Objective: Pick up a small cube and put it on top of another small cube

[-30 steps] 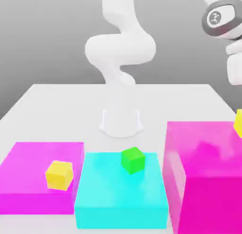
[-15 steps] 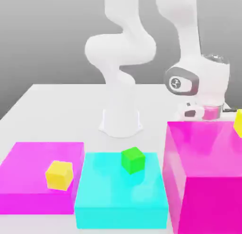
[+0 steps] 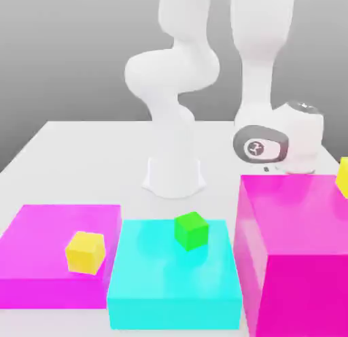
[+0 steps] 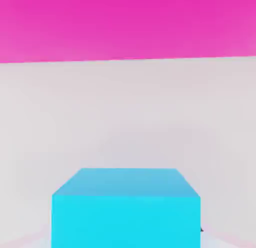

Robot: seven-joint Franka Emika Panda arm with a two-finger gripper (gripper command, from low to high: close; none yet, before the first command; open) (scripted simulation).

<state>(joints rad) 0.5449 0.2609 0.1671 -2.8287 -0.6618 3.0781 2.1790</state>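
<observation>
Stacking has not happened yet, judging by how things lie: no small cube sits on another. The arm's end effector (image 3: 287, 164) hangs low behind the tall magenta block (image 3: 299, 247), at the exterior view's right, towards the far edge of the surface (image 3: 81, 145). Its tip is hidden by that block, so whether it is spread, pressed together or pinching something cannot be told.

From the hand view, a cyan cube (image 4: 125, 207) stands on the pale surface right in front of the camera, with a magenta wall beyond it and a bare stretch of surface between the two. My reading is that this cube is the one being picked, and that the pick is at its grasping step; whether the cube is touched or gripped cannot be told.

Nothing here is a true container, but three blocks act as platforms:
- the low magenta block (image 3: 41, 223), at the near corner on the exterior view's left, carries a yellow cube (image 3: 85, 252)
- the cyan block (image 3: 170, 281), in the middle of the near edge, carries a green cube (image 3: 191, 230) close to its far edge
- the tall magenta block carries a second yellow cube (image 3: 342, 177), cut off by the frame

Left to do: secure one cube, lift it, carry it over another and set it squarely on top
</observation>
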